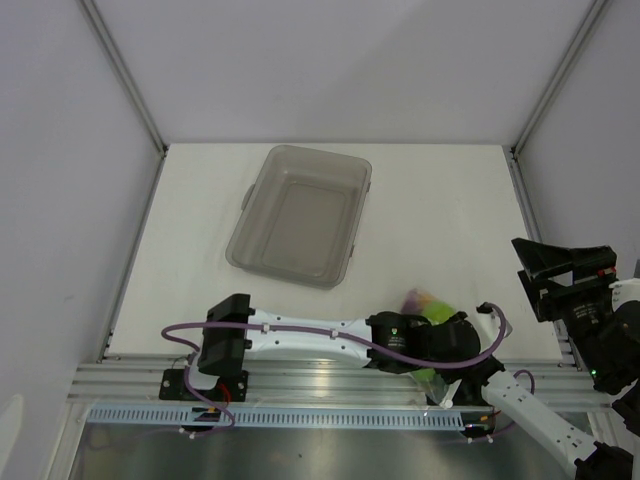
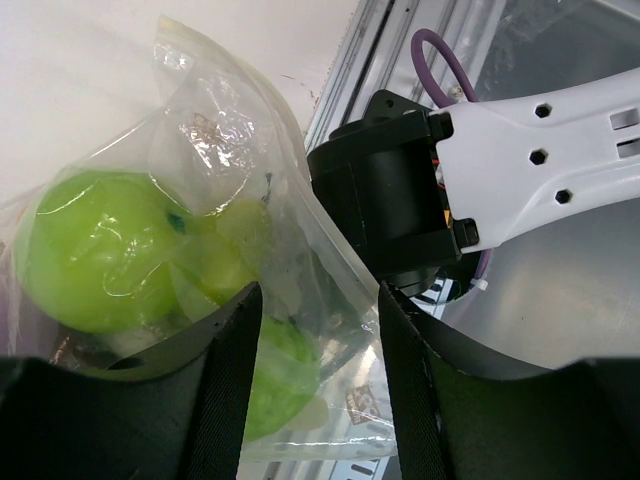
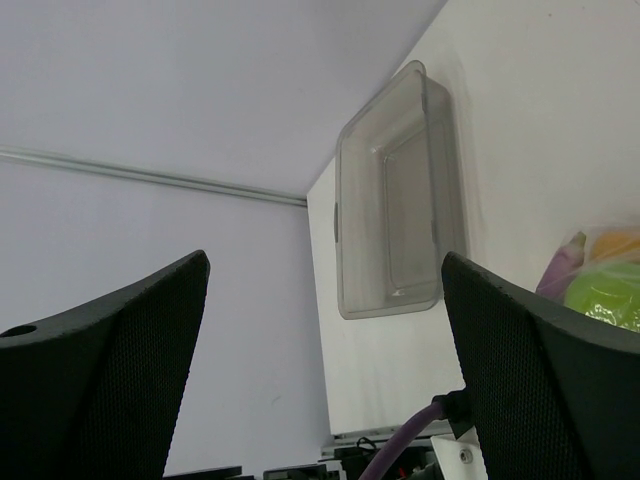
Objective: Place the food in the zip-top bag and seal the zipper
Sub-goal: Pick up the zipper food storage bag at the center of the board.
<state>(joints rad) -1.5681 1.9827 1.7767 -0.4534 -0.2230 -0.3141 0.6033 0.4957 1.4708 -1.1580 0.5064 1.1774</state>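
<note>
The zip-top bag (image 1: 430, 303) lies at the table's near edge with the food inside it. Round green fruits (image 2: 100, 250) fill the bag (image 2: 330, 330) in the left wrist view. From the right wrist view I see a green fruit (image 3: 605, 295), an orange fruit (image 3: 620, 245) and a purple piece (image 3: 560, 272). My left gripper (image 2: 315, 390) is half closed above the bag. The zipper does not show clearly. My right gripper (image 1: 552, 270) hangs wide open at the right, holding nothing.
An empty grey translucent tray (image 1: 245, 240) sits at the middle back of the table and shows as tray (image 3: 350, 200) in the right wrist view. The right arm's black joint and white link (image 2: 540, 160) are close beside the bag. The metal rail (image 1: 300, 385) runs along the near edge.
</note>
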